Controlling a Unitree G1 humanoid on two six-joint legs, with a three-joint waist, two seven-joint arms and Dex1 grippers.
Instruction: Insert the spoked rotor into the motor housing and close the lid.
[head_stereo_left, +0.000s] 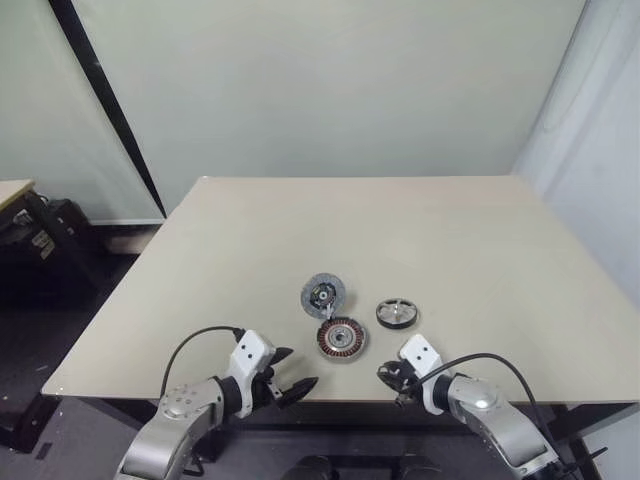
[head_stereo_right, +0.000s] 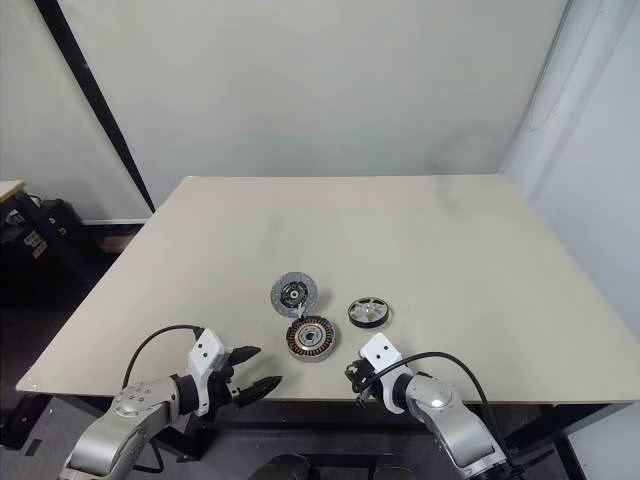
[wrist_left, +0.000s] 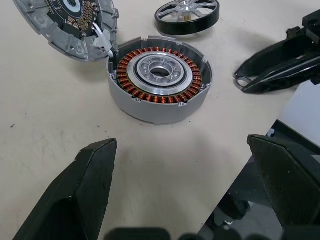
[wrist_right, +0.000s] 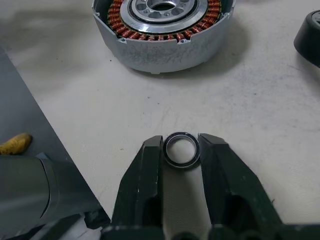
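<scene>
The left gripper (head_stereo_left: 297, 386) hovers at the near edge of the pale beige table (head_stereo_left: 450, 240), its 2 black fingers (wrist_left: 80, 192) spread wide with nothing between them.

Ahead of those fingertips, slightly to their right, sits the motor housing (head_stereo_left: 341, 338), a round shallow grey cup ringed with reddish copper windings around a pale metal centre. It rests flat, open face up, its axis vertical. Just beyond it, touching or nearly touching its far-left rim, is the lid (head_stereo_left: 323, 295), a flat round speckled-grey disc with a dark hub; it appears to lean against the housing, inner face up, though the tilt is hard to judge.

To the right of the housing, clearly apart from it, the spoked rotor (head_stereo_left: 397, 313), a small silvery wheel with a dark rim, lies flat with its hub up.

The right gripper (head_stereo_left: 386, 377) sits low near the table edge, in front of the housing. Its 2 fingers (wrist_right: 145, 170) stand narrow, pinching a small thin metal ring (wrist_right: 181, 149) between their tips.
</scene>
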